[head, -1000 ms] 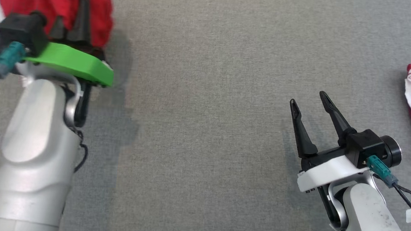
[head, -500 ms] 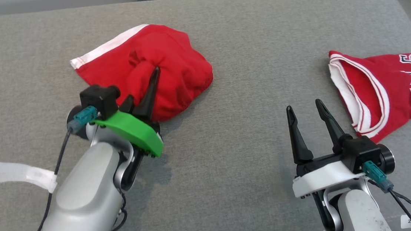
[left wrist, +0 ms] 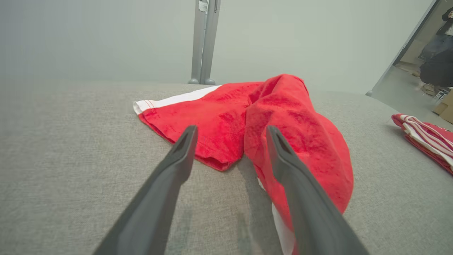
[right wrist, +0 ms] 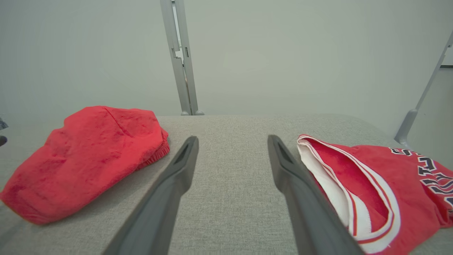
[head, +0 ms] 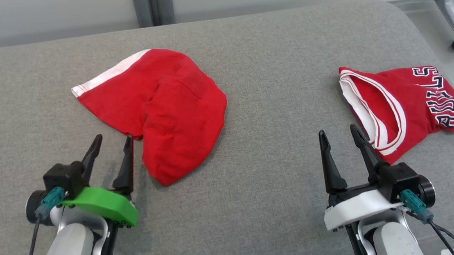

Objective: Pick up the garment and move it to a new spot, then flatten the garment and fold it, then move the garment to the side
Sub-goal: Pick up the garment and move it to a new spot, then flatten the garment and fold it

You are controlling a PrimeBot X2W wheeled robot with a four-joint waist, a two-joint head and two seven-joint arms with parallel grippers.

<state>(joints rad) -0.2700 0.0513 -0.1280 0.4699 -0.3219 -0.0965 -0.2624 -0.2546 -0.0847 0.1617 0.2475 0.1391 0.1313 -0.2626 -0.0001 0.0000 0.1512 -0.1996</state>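
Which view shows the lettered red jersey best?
Head view: the whole jersey lies in frame, lettering all visible. Right wrist view crops it at the right edge, cutting the lettering. Left wrist view catches just its striped edge at far right.

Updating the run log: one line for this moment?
left gripper: open, empty | right gripper: open, empty | plain red garment: lying crumpled, unheld

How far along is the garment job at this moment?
Done: the plain red garment lies crumpled on the grey cushion, apparently at its new spot. In hand: nothing; the left tool is open beside it, the right tool open too. Left: flattening, folding, moving aside.
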